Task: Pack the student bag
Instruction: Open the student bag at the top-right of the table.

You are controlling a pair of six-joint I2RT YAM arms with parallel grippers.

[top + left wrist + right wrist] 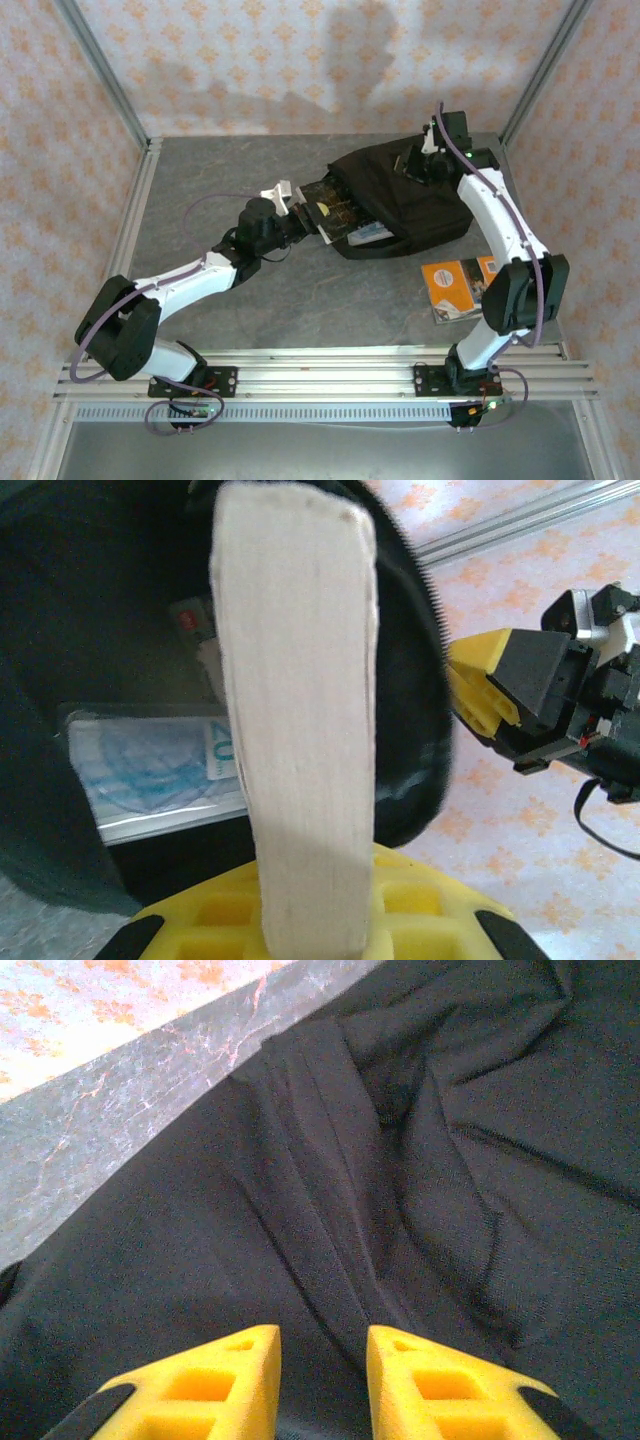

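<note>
The student bag [405,200], black soft fabric, lies on its side at the middle right of the table, its mouth facing left. My left gripper [296,215] is shut on a dark-covered book [333,205] whose far end is in the bag's mouth. In the left wrist view the book's pale page edge [300,710] stands up from between the yellow jaws of my left gripper [310,925]. A clear plastic packet with blue-and-white contents [150,770] lies inside the bag. My right gripper [415,165] is over the bag's far side. Its fingers [322,1345] stand apart above a fold of the black fabric [330,1230].
An orange book [462,285] lies flat on the grey table [200,200] at the right, close to the right arm's base. A metal frame with patterned walls bounds the table at the back and sides. The left arm stretches across the table's middle left.
</note>
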